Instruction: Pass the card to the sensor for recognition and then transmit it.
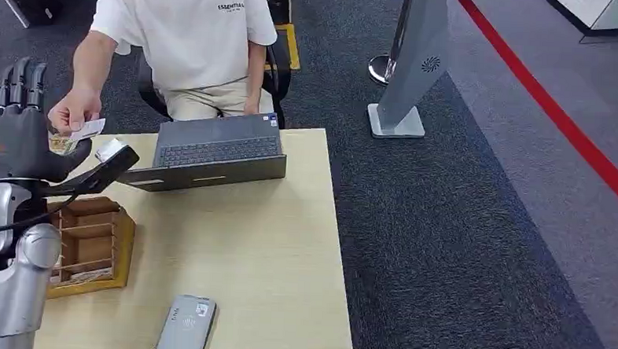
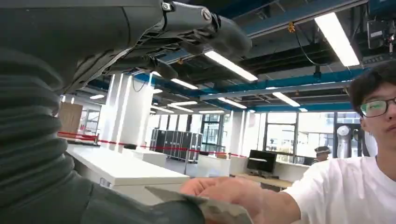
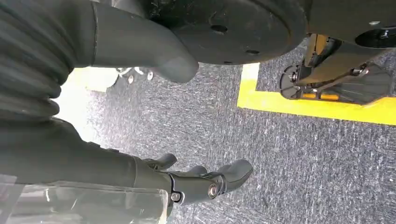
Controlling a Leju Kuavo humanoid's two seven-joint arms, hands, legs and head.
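Note:
My left hand (image 1: 17, 122) is raised at the table's left edge with its fingers spread upward, well apart from the thumb. A person's hand (image 1: 71, 113) holds a small white card (image 1: 89, 128) just beside my thumb. In the left wrist view the card (image 2: 210, 209) lies at my thumb's tip, gripped by the person's fingers (image 2: 233, 191). The grey sensor device (image 1: 185, 326) lies flat near the table's front edge. My right hand (image 3: 93, 158) hangs over the carpet with its fingers (image 3: 205, 179) apart and holds nothing.
A person in a white shirt (image 1: 190, 28) sits behind an open laptop (image 1: 212, 151) at the far side of the wooden table (image 1: 271, 251). A wooden compartment box (image 1: 90, 244) stands left of the sensor. A grey kiosk stand (image 1: 413, 69) rises on the carpet to the right.

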